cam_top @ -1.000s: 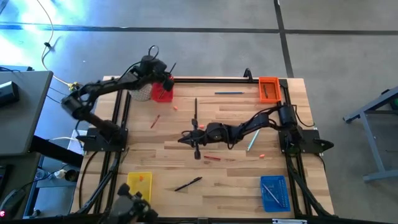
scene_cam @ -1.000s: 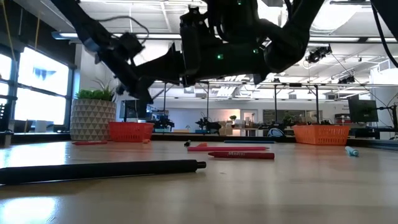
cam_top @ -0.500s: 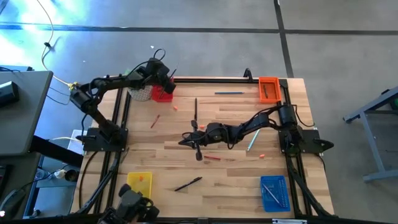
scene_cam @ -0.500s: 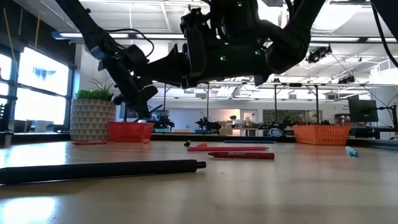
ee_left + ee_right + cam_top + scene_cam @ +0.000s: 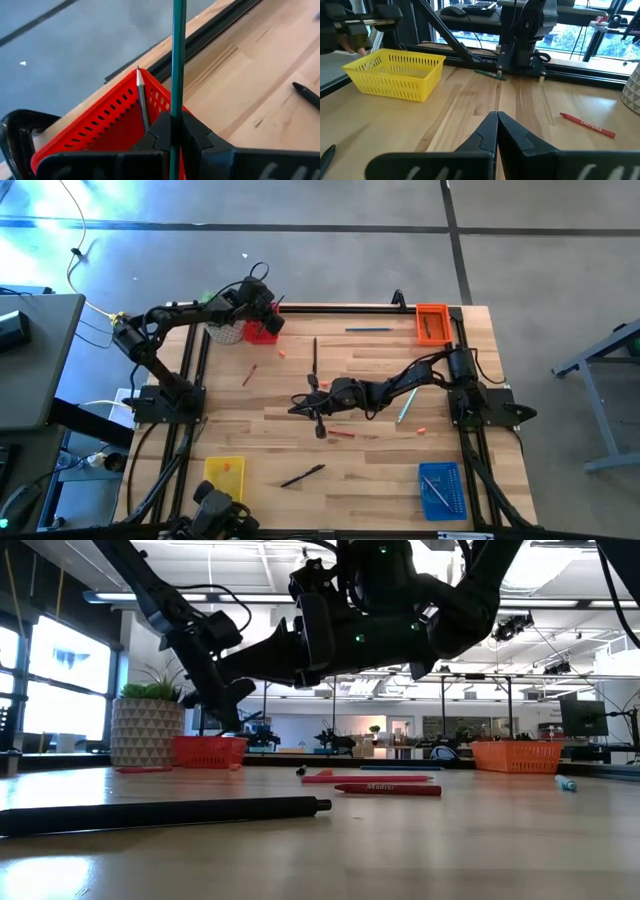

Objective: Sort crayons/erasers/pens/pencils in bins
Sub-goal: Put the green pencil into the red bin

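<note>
From above, the wooden plank tabletop (image 5: 380,480) carries four plastic mesh bins: the red bin (image 5: 263,332) at the far left corner, the orange bin (image 5: 432,323) at the far right corner, the yellow bin (image 5: 225,476) at the near left corner and the blue bin (image 5: 441,489) at the near right corner. The left claw (image 5: 262,308) hangs over the red bin. Compared with one second ago, it has come down a little. The right claw (image 5: 303,404) is low over the middle of the tabletop and has hardly moved. Short crayons (image 5: 425,429) lie scattered, and a black pen (image 5: 303,475) lies near the front edge.

In the low view, a long black pen (image 5: 165,814) lies closest to the camera. Behind it lies a red crayon (image 5: 388,789) with light writing which I cannot read. The red bin (image 5: 209,751) stands beside a white patterned pot (image 5: 147,733).

In the left wrist view, the left claw (image 5: 174,131) is clamped on a thin green stick (image 5: 177,60), which stands upright over the red bin (image 5: 107,122). A grey pencil (image 5: 142,100) leans inside this bin.

In the right wrist view, the right claw (image 5: 497,120) has its fingers pressed together with nothing between them. A red crayon (image 5: 587,124) lies near, with the label "CRAYONS". The yellow bin (image 5: 397,73) has thin vertical slots.
</note>
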